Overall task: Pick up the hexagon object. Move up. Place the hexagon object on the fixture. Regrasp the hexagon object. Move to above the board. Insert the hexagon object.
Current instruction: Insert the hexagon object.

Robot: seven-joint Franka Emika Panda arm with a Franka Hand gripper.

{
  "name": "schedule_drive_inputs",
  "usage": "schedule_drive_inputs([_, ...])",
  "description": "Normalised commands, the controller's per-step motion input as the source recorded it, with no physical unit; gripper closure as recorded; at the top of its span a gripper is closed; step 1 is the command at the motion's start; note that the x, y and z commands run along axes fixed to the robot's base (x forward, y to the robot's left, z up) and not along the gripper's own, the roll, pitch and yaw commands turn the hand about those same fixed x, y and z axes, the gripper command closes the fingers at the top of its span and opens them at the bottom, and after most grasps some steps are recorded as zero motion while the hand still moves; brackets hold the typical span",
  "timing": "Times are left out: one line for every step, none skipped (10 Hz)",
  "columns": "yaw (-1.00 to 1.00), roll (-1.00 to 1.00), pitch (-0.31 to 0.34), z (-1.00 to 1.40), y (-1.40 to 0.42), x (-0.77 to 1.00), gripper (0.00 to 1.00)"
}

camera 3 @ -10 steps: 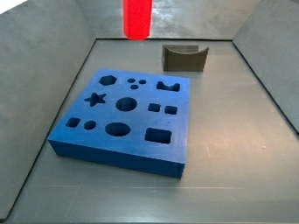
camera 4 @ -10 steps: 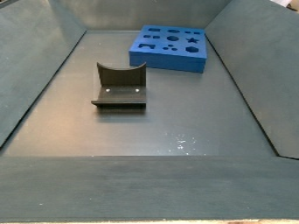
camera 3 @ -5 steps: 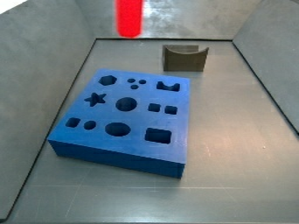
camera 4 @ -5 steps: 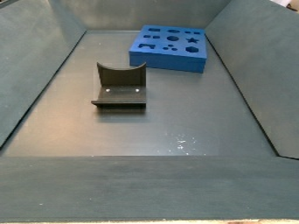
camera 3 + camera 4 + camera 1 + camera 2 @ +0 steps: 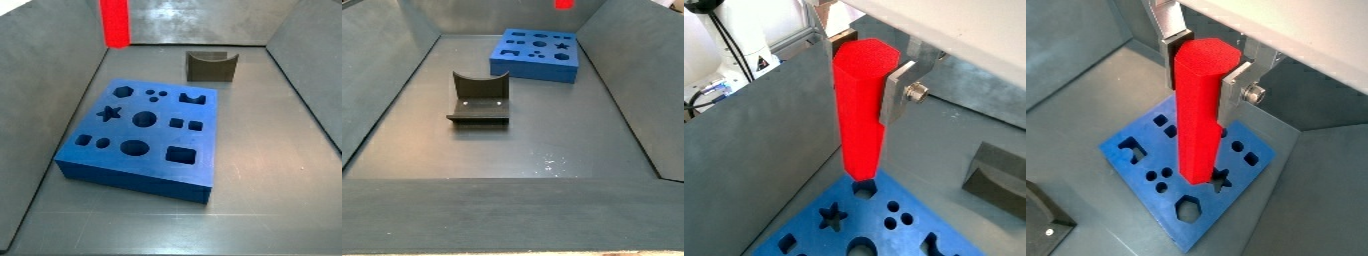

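Hexagon object (image 5: 1203, 110) hangs upright, a bright red bar clamped between the gripper's (image 5: 1203, 70) two silver fingers (image 5: 1237, 90), hexagonal top end level with the finger plates. Both wrist views show it: the gripper (image 5: 865, 85) is closed on the bar's upper part, one finger plate (image 5: 898, 92) with its screw pressed against the bar's side, the hexagon object (image 5: 861, 110) pointing down toward the blue board (image 5: 818, 235).

In a side view only the bar's lower end shows at the top edge, red hexagon object (image 5: 116, 22), high above the floor and up past the far left corner of the board (image 5: 120, 165); the gripper itself is out of that frame. In the other fixed view just a small red tip of the hexagon object (image 5: 564, 4) shows at the top edge, above the far side of the board (image 5: 523, 68).

Board lies flat on the grey floor, holes of star, circle, square and rectangle shape all open. In a wrist view the bar's lower end appears over the board (image 5: 1146, 180) near the star hole, clearly not touching it.

Fixture (image 5: 211, 66), small dark notched block, stands on the floor apart from the board, nothing on it. Its base plate and curved notch show plainly in a side view (image 5: 478, 98); corner of it shows in both wrist views (image 5: 994, 172) (image 5: 1045, 222).
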Motion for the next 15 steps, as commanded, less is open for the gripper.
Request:
schedule_drive_inputs([-0.12,-0.02,0.027,-0.49,0.5,0.17,1.0])
schedule_drive_inputs([-0.03,-0.07,0.071,-0.77,0.82,0.17,1.0])
schedule_drive_inputs([-0.09,-0.07,0.104,-0.86,0.76,0.21,1.0])
schedule_drive_inputs([-0.73,-0.01,0.106,-0.82,0.22,0.3,1.0])
schedule_drive_inputs([-1.0,0.0,0.05,-0.62,0.0,0.0,1.0])
schedule_drive_inputs([-0.19,-0.01,0.0,0.0,0.11,0.13,1.0])
schedule_drive_inputs([0.0,0.0,0.0,-0.06,-0.02,0.02,1.0])
schedule_drive_inputs([-0.11,-0.02,-0.093,-0.75,-0.29,-0.33,1.0])
schedule_drive_inputs([-0.21,-0.05,-0.091,-0.85,-0.54,-0.63,1.0])
schedule_drive_inputs([-0.06,-0.1,-0.139,-0.71,-0.38,-0.25,1.0])
schedule_drive_inputs([0.0,0.0,0.0,-0.04,0.0,0.0,1.0])
schedule_drive_inputs([-0.09,-0.34,0.0,-0.52,0.67,0.0,1.0])
schedule_drive_inputs([0.0,-0.22,-0.051,-0.09,0.29,0.0,1.0])
schedule_drive_inputs([0.0,0.0,0.011,0.0,0.0,0.0,1.0])
schedule_drive_inputs([-0.01,0.0,0.0,-0.15,0.0,0.0,1.0])
